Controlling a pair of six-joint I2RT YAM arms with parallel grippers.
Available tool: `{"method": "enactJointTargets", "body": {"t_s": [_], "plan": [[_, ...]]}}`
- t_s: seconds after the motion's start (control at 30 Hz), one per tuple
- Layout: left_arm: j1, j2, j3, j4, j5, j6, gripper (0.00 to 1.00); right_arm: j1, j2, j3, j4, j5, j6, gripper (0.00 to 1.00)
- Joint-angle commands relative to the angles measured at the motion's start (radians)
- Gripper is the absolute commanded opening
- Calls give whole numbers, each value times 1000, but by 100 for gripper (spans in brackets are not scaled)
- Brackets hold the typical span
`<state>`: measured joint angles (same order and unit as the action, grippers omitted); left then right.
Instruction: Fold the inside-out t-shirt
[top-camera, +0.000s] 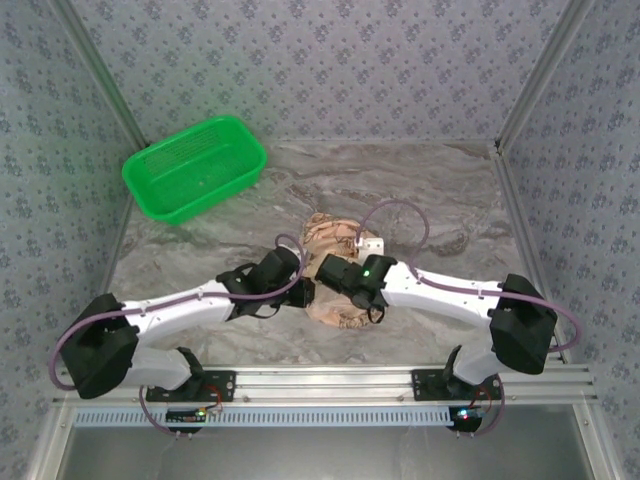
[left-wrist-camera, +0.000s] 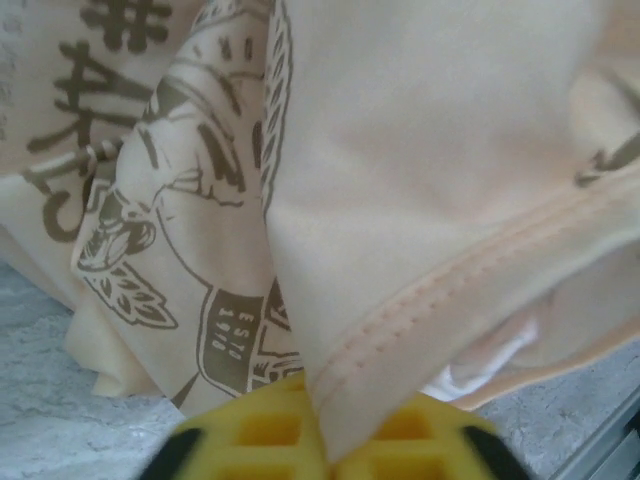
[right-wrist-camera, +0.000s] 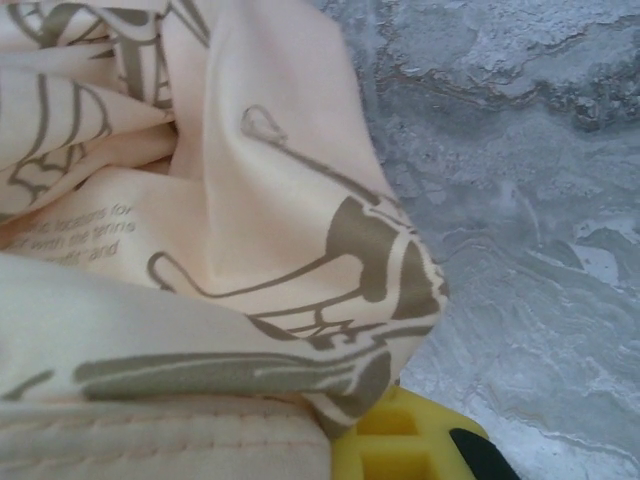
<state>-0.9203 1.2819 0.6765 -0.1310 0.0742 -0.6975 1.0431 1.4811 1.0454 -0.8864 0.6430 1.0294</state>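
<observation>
Presently we see left claw (left-wrist-camera: 325, 452) clamped on shirt (top-camera: 332, 236) hem; right claw (right-wrist-camera: 380, 445) clamped on a printed fold, centre frame.

Obstacle: t-shirt (top-camera: 335, 240), a bunched heap crowding the left pincer (left-wrist-camera: 325, 455) and right pincer (right-wrist-camera: 350, 440).
Obstacle: green basket (top-camera: 195, 168), well beyond the left pincer, to its left.
Free: bare desk (top-camera: 440, 200) beyond and right of the right pincer; open strip between basket and heap.
</observation>
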Motion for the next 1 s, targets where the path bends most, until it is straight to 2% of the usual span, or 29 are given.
{"method": "enactJointTargets", "body": {"t_s": [0.0,0.13,0.27,0.4,0.5,0.6,0.7,0.8,0.87,0.97], "plan": [[15,-36,30,-36,61,60,0,-13,-14,23,-11,8,-58,0],[35,-62,35,-82,49,75,0,-39,-23,45,-24,3,-98,0],[52,-103,52,-110,45,116,0,-89,-66,60,6,-39,-216,0],[62,-169,164,-206,-90,217,0,-174,-146,76,129,-111,-392,0],[82,-163,313,-205,-163,382,0,-302,-180,138,264,-206,-497,0],[148,-33,572,-262,-160,526,0,-436,-141,327,325,-265,-575,0],[192,174,981,-451,-176,624,0,-528,-82,530,332,-297,-672,0],[190,331,1404,-635,-228,666,0,-576,-53,752,234,-319,-722,0],[166,385,1614,-708,-252,681,0,-576,-79,849,191,-334,-761,0],[53,398,1744,-786,-364,814,0,-553,-168,883,134,-353,-744,0]]}}
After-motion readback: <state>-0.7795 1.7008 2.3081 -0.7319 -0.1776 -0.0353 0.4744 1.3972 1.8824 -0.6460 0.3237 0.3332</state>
